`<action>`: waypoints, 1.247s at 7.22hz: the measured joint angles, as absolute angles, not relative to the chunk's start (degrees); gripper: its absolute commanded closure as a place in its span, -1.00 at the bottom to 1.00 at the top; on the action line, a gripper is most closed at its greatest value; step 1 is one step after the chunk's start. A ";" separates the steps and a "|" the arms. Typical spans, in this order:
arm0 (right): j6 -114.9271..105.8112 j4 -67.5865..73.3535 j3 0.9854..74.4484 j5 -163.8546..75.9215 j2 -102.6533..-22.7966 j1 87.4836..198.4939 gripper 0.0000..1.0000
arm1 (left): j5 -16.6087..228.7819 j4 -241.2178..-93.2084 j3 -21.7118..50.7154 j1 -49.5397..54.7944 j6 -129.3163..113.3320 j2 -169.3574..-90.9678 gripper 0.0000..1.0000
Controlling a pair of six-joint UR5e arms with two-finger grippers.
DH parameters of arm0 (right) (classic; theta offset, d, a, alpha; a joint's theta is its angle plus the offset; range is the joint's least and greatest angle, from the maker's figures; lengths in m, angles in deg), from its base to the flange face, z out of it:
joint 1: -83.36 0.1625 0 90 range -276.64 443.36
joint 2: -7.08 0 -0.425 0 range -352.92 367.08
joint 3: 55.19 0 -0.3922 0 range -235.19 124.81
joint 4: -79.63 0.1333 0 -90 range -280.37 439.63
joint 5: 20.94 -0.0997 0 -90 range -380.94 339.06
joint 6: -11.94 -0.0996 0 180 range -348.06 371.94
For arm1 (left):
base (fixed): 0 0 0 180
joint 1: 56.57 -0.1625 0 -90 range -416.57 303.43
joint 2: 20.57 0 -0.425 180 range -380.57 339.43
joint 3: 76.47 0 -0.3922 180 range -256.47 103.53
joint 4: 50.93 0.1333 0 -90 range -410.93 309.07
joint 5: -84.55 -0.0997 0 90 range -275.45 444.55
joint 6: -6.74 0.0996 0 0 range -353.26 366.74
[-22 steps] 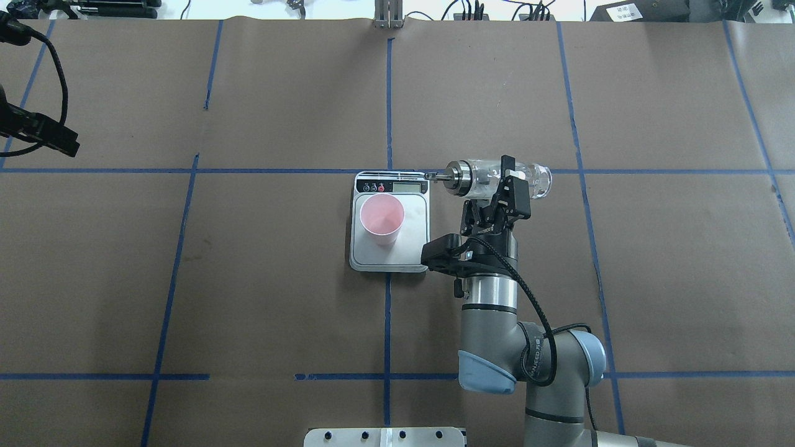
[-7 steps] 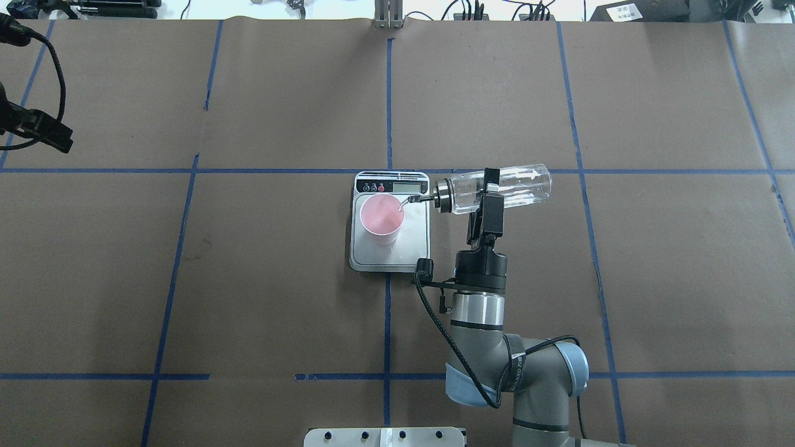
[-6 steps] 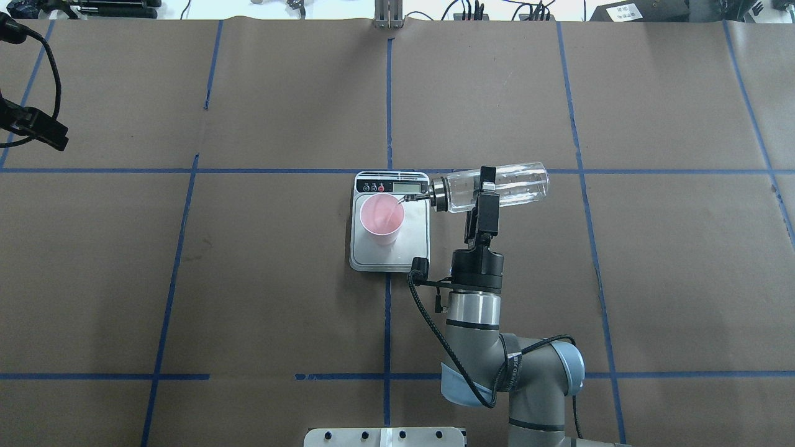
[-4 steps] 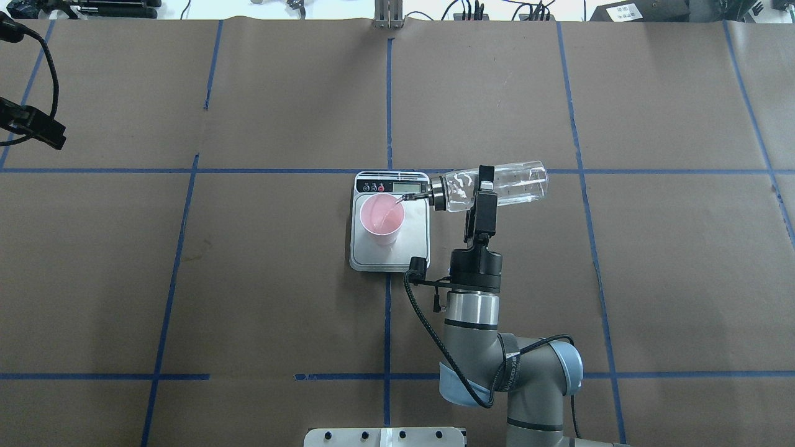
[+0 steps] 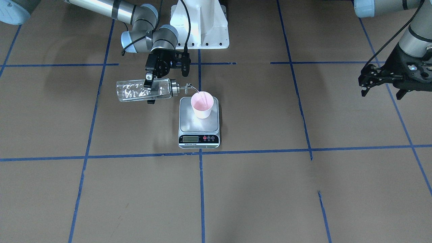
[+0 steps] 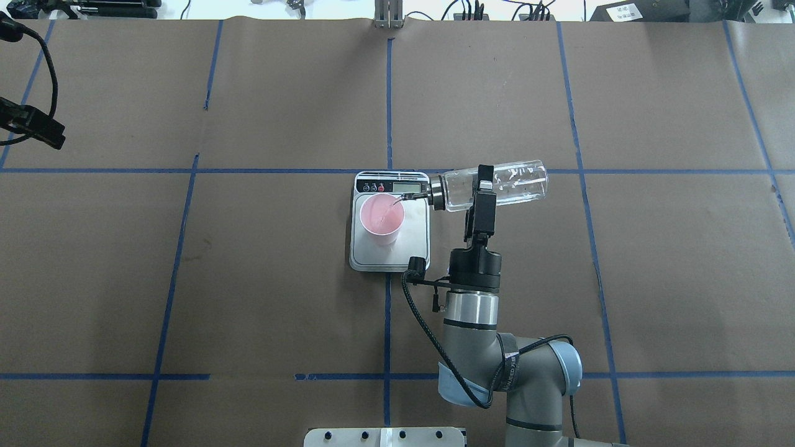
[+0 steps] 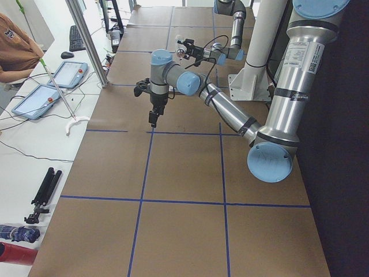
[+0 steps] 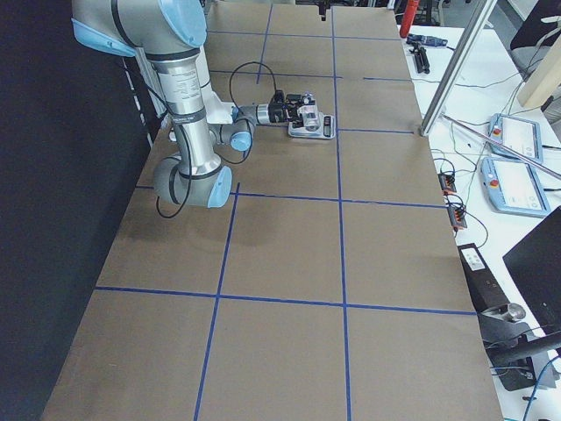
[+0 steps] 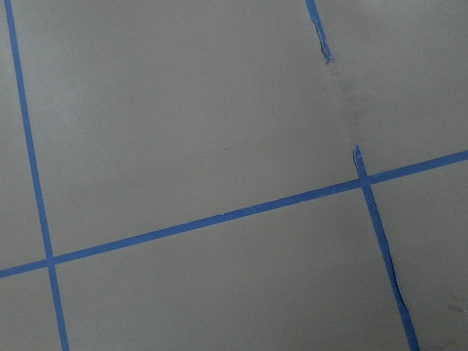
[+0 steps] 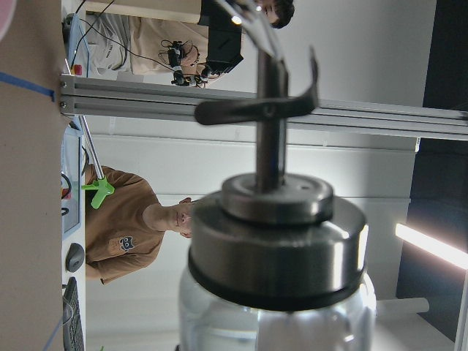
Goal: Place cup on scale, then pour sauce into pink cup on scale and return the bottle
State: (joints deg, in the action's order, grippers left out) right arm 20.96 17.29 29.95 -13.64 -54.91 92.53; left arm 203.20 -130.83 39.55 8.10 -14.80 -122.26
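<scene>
We see the bottle tipped over the pink cup on the scale.

Nearest to us from above, the right pincer point(image 6: 483, 189) is closed tight round the middle of the glass bottle point(image 6: 518, 181). The bottle lies on its side in the air, just beside the scale point(image 6: 410, 245). Clear sauce point(image 5: 135, 91) glints inside the glass. The thin spout point(image 6: 413, 197) reaches over the rim of the cup point(image 6: 382, 214), which stands upright on the scale, near the middle. Far off over the brown tabletop point(image 6: 248, 279), the left pincer point(image 5: 381, 89) hangs wide and empty.
</scene>
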 measured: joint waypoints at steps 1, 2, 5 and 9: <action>20.77 17.44 29.93 -13.67 -54.74 92.55 1.00 | 203.19 -130.83 39.55 8.20 -14.79 -122.26 -1.00; 20.27 17.76 29.95 -13.74 -54.49 92.57 1.00 | 203.15 -130.81 39.55 8.32 -14.80 -122.26 -1.00; 17.06 18.93 29.93 -14.42 -53.79 92.57 1.00 | 203.04 -130.74 39.55 8.49 -14.75 -122.26 -1.00; 5.92 19.51 29.86 -17.40 -53.03 92.22 1.00 | 202.95 -130.66 39.66 8.87 -14.79 -122.26 -1.00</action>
State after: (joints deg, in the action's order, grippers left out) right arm 5.92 19.51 29.86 -17.40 -53.03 92.22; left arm 202.95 -130.66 39.66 8.87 -14.79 -122.26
